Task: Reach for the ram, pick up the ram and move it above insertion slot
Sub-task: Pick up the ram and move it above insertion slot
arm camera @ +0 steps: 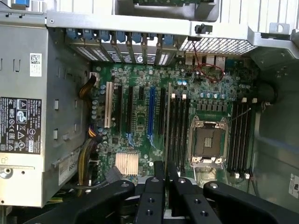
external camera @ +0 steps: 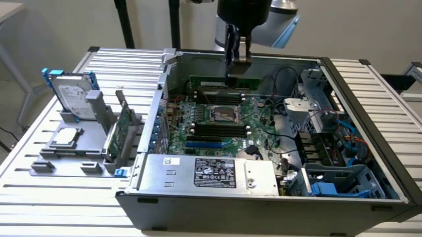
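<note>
The black gripper [external camera: 232, 69] hangs over the open computer case [external camera: 369, 163], fingers [arm camera: 161, 179] pinching the long thin green ram stick [external camera: 223, 82] at its twelve o'clock end.

The computer case [external camera: 264, 207] is matt grey sheet metal, and its power supply box [external camera: 211, 173] is bare metal with a black paper-like label. The motherboard [arm camera: 140, 98] is glossy green circuit board, set with black plastic memory slots [arm camera: 178, 126] and a shiny metal processor socket [arm camera: 208, 142]. The ram [external camera: 221, 80] is a thin green board stick. The gripper [arm camera: 166, 179] has matt black fingers. The hard drive [external camera: 74, 96] is silver metal with blue plastic rails. The table [external camera: 66, 207] is ribbed pale metal.
</note>
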Available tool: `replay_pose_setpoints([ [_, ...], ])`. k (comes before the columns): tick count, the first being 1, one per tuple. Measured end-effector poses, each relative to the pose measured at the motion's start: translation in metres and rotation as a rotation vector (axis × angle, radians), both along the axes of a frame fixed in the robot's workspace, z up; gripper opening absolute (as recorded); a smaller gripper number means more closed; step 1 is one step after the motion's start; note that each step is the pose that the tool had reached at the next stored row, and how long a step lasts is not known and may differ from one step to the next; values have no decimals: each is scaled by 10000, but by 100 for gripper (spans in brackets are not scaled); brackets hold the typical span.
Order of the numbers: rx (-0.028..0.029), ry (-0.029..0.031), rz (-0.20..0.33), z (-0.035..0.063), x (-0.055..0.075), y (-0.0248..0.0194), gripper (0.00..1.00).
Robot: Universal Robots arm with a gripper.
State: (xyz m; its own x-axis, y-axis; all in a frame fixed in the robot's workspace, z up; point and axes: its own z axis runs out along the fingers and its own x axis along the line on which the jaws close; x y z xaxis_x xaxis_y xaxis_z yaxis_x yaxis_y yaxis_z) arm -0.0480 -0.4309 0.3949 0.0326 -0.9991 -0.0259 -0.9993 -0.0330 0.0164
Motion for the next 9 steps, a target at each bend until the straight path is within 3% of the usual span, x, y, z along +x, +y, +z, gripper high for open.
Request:
replay_pose_setpoints([
  [4, 43, -60, -58, -26, 0, 18, 14],
  [9, 43, -64, -75, -32, 0, 33, 14],
])
